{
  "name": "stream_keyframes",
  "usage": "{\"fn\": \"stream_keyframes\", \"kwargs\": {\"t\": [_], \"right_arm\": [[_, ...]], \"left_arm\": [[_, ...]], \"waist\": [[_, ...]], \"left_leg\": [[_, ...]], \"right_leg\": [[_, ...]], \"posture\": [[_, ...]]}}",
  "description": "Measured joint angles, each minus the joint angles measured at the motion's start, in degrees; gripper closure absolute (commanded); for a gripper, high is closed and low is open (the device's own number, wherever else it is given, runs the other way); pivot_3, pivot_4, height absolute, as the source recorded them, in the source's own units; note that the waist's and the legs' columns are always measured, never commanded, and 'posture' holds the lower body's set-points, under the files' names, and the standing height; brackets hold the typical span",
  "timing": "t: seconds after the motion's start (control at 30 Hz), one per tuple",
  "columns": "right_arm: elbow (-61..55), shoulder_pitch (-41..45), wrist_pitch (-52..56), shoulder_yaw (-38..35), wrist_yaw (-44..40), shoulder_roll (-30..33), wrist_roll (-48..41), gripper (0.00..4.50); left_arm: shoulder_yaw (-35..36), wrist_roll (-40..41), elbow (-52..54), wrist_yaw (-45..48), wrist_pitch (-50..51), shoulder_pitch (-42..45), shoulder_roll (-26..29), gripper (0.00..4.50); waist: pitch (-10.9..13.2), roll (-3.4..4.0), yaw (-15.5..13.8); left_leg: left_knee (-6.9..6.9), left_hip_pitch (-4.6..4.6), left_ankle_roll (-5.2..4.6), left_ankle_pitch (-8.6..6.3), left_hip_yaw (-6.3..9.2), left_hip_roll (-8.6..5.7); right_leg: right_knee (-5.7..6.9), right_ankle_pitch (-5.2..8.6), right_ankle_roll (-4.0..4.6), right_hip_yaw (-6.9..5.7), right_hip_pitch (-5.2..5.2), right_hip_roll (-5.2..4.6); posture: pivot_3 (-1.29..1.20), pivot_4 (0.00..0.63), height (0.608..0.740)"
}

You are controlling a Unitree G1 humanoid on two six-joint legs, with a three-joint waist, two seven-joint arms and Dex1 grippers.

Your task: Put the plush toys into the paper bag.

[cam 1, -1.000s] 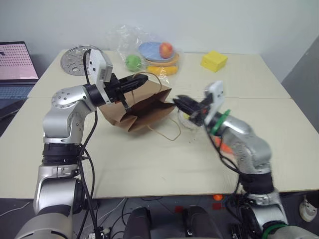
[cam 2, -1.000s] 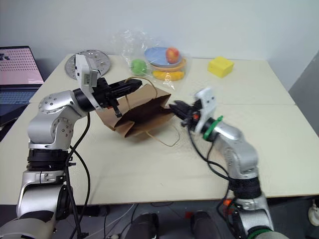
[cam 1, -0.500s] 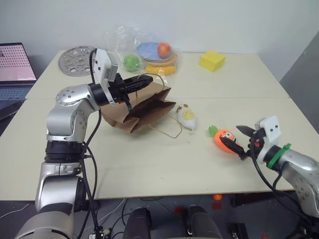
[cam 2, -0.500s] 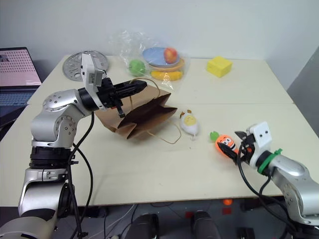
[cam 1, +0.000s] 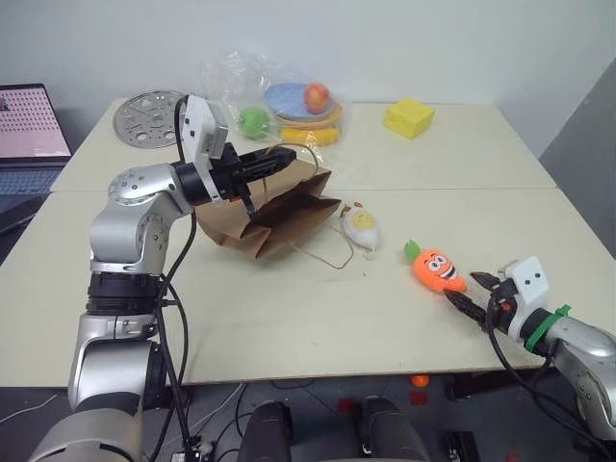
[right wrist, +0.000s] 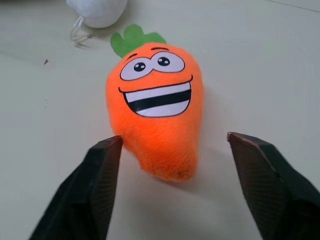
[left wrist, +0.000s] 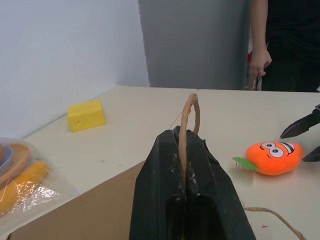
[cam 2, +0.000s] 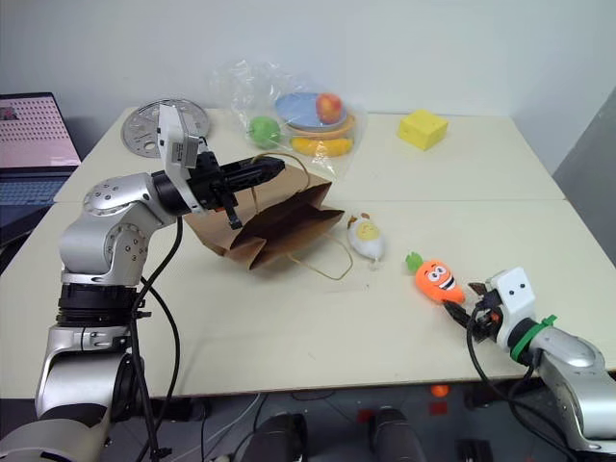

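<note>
R hand (right wrist: 170,185) is now lining up on carrot (right wrist: 156,125), fingers spread, egg toy (cam 1: 363,225) left outside; L hand (left wrist: 186,150) is pinching bag handle (left wrist: 191,107).

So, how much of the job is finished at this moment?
Nothing is in the paper bag yet. Prepared: the left gripper is shut on the bag's loop handle, lifting that side. In hand: the right gripper is open, its tips on either side of the carrot toy's narrow end, not gripping. Left: both the carrot and the white egg toy, lying on the table.
</note>
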State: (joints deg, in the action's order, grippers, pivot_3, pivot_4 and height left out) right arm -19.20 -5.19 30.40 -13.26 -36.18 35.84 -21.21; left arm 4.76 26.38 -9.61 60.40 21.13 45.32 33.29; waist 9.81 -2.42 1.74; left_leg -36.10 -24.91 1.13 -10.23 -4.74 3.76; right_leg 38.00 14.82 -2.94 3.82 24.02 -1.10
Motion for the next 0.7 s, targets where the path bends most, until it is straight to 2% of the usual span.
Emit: {"fn": "stream_keyframes", "kwargs": {"t": [0.2, 0.23, 0.4, 0.53, 0.7], "right_arm": [[1.86, 0.15, -1.34, 1.09, -0.49, -0.39, -0.20, 4.30], [2.04, 0.15, -1.51, 1.09, -0.72, -0.39, -0.22, 4.46], [1.72, 0.75, -1.85, 0.97, -2.78, -0.13, -1.95, 4.46], [-2.81, 4.24, -0.74, 1.10, -4.91, 3.99, -2.98, 4.46], [-7.46, 17.57, 6.65, 5.37, -2.37, 2.00, -6.92, 4.46]], "left_arm": [[0.01, 0.00, 0.04, -0.01, 0.02, -0.06, 0.21, 4.50], [0.01, 0.01, 0.04, -0.01, 0.02, -0.07, 0.25, 4.50], [0.07, 0.04, 0.05, 0.02, 0.01, -0.07, 0.31, 4.50], [0.08, 0.04, 0.04, 0.16, -0.06, -0.06, 0.34, 4.50], [0.01, 0.04, -0.06, 0.43, -0.27, 0.24, 0.27, 4.50]], "waist": [[0.00, 0.00, -0.04], [0.00, 0.00, -0.04], [0.00, 0.00, 0.01], [0.00, 0.00, 0.07], [0.00, 0.00, 0.16]], "left_leg": [[0.00, 0.00, 0.00, 0.00, -0.01, 0.00], [-0.01, 0.00, 0.00, 0.00, -0.01, 0.00], [-0.02, 0.00, 0.00, 0.00, -0.01, 0.00], [-0.03, 0.01, 0.00, 0.00, 0.01, 0.00], [-0.02, 0.03, 0.00, 0.00, 0.07, 0.03]], "right_leg": [[0.00, 0.00, 0.00, 0.00, 0.00, 0.00], [0.00, 0.00, 0.00, 0.00, -0.01, 0.00], [0.02, -0.01, -0.01, 0.02, -0.01, 0.00], [0.02, -0.02, -0.04, 0.00, -0.01, 0.01], [0.06, -0.04, -0.04, 0.00, 0.01, 0.06]], "posture": [[0.00, 0.150, 0.740], [0.00, 0.150, 0.740], [0.00, 0.150, 0.740], [0.00, 0.150, 0.740], [0.00, 0.150, 0.740]]}}
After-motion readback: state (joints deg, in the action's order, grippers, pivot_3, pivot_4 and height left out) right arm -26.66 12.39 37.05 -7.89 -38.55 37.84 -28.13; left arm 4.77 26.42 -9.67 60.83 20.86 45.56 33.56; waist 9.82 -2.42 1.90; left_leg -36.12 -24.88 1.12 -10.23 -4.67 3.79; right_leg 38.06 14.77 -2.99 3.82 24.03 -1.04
